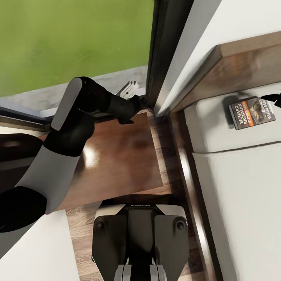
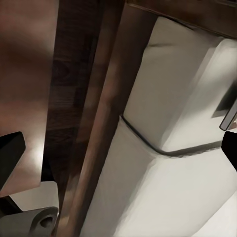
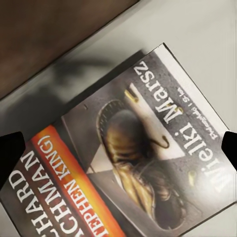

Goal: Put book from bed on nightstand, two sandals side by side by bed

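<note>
While hovering directly over the book with the right gripper spread wide, fingertips dark at either edge of the right wrist view, holding nothing. Looks like the reach-and-align step before the pick; no contact visible yet. Sees the cover face up, flat on the bed, near the headboard. Puts the book's long axis diagonal to the line between the fingertips, so probably needs a wrist turn to close across the short side. Expect trouble with a thin paperback lying flat on soft mattress: little edge to get under, may slide instead of lifting.

Right arm clearly nearer; catches only its dark tip in the head view, just beside the book's far corner.

Left gripper also spread, empty, up by the wall corner above the back edge of the nightstand, well apart from the book. Keeps part of the nightstand top free for the drop-off, though the left arm hangs over its near left part.

Nightstand just beside the bed frame, with a strip of wood-plank floor between. Beyond: white wall, dark-framed glass opening, green outside. No sandals spotted.
</note>
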Controlling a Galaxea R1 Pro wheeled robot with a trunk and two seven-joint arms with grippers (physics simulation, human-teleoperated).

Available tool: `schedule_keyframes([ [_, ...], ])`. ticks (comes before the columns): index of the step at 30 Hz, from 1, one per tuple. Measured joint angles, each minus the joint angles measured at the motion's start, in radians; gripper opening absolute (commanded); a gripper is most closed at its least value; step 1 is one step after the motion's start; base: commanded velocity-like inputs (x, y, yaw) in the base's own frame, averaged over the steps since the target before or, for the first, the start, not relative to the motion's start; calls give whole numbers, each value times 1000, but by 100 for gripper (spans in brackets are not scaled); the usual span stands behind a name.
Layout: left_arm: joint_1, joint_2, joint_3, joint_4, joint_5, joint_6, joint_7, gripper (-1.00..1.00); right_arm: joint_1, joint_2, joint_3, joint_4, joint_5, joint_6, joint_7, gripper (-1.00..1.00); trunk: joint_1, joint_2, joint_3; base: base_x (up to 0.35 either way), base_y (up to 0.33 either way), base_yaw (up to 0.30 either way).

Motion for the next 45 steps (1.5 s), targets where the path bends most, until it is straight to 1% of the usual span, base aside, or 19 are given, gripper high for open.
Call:
schedule_keyframes([
  [22,4,1,-3,0,-1,0,0,100,-7,-5,-7,13,-4,6,-2,100,0,0,0,0,0,0],
  [39,7,-2,-6,11,-1,0,1,100,-2,-5,-9,17,-9,5,8,100,0,0,-1,0,0,0],
  [44,6,-3,-7,13,-1,0,4,100,-3,-14,-10,18,-11,6,9,100,0,0,-5,0,0,0],
  [45,6,-4,-7,14,-1,0,5,100,-4,-22,-11,19,-14,6,9,100,0,0,-6,0,0,0],
])
